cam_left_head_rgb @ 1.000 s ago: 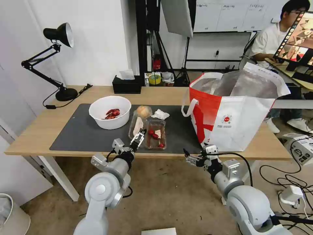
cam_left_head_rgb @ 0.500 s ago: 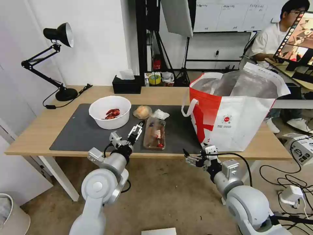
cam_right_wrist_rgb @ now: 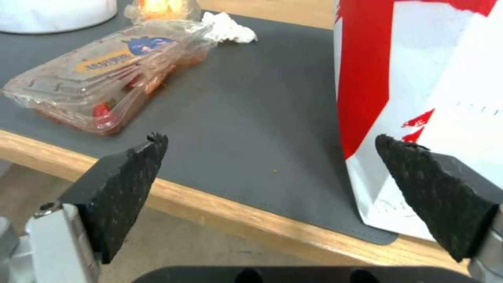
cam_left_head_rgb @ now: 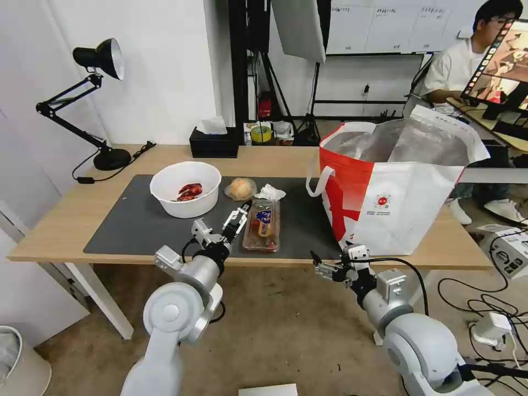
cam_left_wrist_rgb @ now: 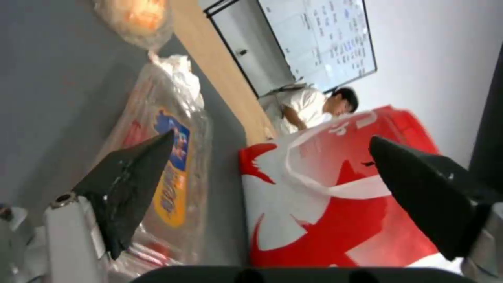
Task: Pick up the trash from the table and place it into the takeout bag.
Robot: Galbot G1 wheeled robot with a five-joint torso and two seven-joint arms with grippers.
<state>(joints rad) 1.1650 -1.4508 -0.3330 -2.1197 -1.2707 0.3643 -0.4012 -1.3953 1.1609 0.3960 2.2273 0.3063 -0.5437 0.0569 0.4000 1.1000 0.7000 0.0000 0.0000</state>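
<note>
Moved: clear plastic tray (cam_left_head_rgb: 262, 225) now folded shut, blue-and-yellow label seen on top; 1 s ago it lay open in two halves. Left gripper (cam_left_head_rgb: 237, 218) shifted slightly toward the tray's left edge.
Left gripper: jaws spread wide, nothing held; positioned just beside the tray's near-left side, above the mat. Contact with the tray cannot be told.
Right gripper (cam_left_head_rgb: 322, 268): jaws spread wide, nothing held; hung off the near table edge, in front of the bag's near-left corner.
Tray contents: red scraps seen through the clear lid, mostly at the near end.
White bowl (cam_left_head_rgb: 186, 188): on the mat, left of the tray; red scraps lying inside.
Wrapped beige lump (cam_left_head_rgb: 240, 188): on the mat, between bowl and tissue, at the far end of the tray.
Crumpled tissue (cam_left_head_rgb: 270, 192): touching the tray's far end.
Takeout bag (cam_left_head_rgb: 393, 190): upright on the right end of the table (cam_left_head_rgb: 66, 220), mouth open, silver lining visible; contents cannot be told.
Mat (cam_left_head_rgb: 137, 223): dark grey, under all trash items and the bag's left corner.
Tissue box (cam_left_head_rgb: 214, 144): black, at the far table edge.
</note>
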